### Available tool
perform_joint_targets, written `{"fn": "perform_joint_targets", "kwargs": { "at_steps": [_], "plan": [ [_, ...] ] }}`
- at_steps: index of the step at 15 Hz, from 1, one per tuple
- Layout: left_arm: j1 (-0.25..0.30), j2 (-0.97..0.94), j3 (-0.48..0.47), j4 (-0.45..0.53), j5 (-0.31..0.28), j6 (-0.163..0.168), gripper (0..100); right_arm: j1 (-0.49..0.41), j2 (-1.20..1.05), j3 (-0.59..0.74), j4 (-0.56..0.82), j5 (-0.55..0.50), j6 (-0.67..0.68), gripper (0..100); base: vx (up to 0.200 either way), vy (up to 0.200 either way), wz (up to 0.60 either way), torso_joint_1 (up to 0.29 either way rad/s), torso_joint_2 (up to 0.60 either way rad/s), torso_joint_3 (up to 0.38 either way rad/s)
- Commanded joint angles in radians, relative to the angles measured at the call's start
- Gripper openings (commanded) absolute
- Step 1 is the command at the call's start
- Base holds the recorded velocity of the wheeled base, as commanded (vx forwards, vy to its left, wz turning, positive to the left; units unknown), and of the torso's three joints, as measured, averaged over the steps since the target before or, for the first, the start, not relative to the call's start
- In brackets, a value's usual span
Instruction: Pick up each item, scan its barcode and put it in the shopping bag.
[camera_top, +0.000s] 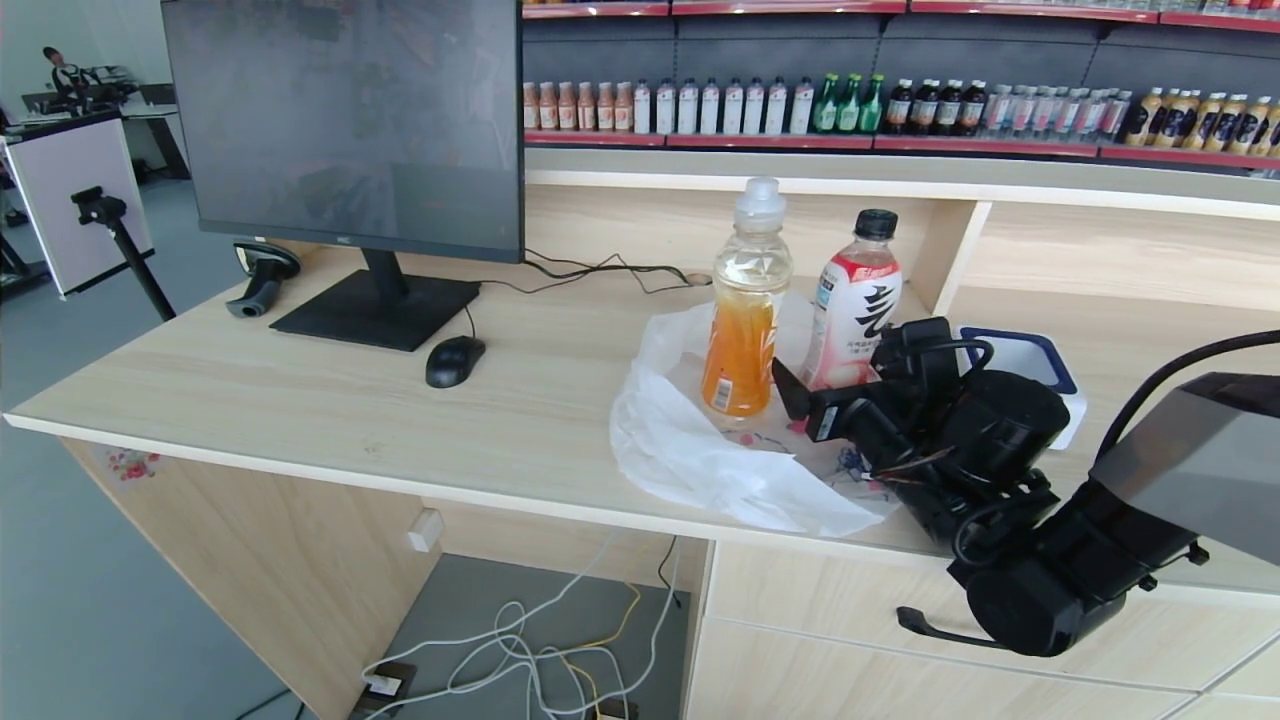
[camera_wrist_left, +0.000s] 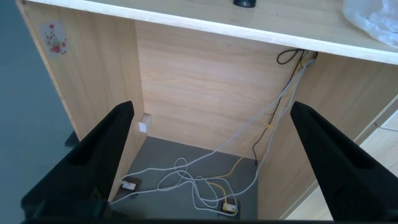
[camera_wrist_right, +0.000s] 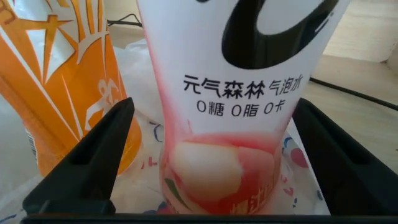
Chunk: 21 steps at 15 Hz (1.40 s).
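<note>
On my left side, low in front of the counter (camera_top: 300, 400), my left claw (camera_wrist_left: 211, 124) has its fingers wide apart and holds nothing. It faces the opening under the counter, where cables (camera_wrist_left: 205, 183) lie on the floor. Up on the counter stand a handheld scanner (camera_top: 262, 275), a monitor (camera_top: 350, 120) and a mouse (camera_top: 454, 360). Further right the white shopping bag (camera_top: 700, 460) lies flat, and two bottles stand upright on it: the orange bottle (camera_top: 743, 310), then the pink bottle (camera_top: 853, 315) just beside it. My right claw (camera_wrist_right: 211, 124) is apart, one finger at each side of the pink bottle's lower part; I cannot tell if they touch it.
</note>
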Motion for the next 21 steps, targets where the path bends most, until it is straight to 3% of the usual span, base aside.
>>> {"fn": "perform_joint_targets", "kwargs": {
  "at_steps": [1,11,21],
  "plan": [
    [0.000,0.000,0.000,0.001,0.000,-0.001,100,0.006,-0.025,0.015,-0.006,0.000,0.000,100,0.000,0.000,0.00,0.000,0.00,0.000],
    [0.000,0.002,0.000,0.001,0.000,0.002,100,-0.002,-0.158,0.128,-0.006,0.000,0.000,100,0.000,0.000,0.00,0.000,0.00,0.000],
    [0.000,0.002,0.000,0.001,0.000,0.002,100,-0.080,-0.376,0.224,-0.006,0.000,0.024,100,0.000,0.000,0.00,0.000,0.00,0.000]
  ]
}}
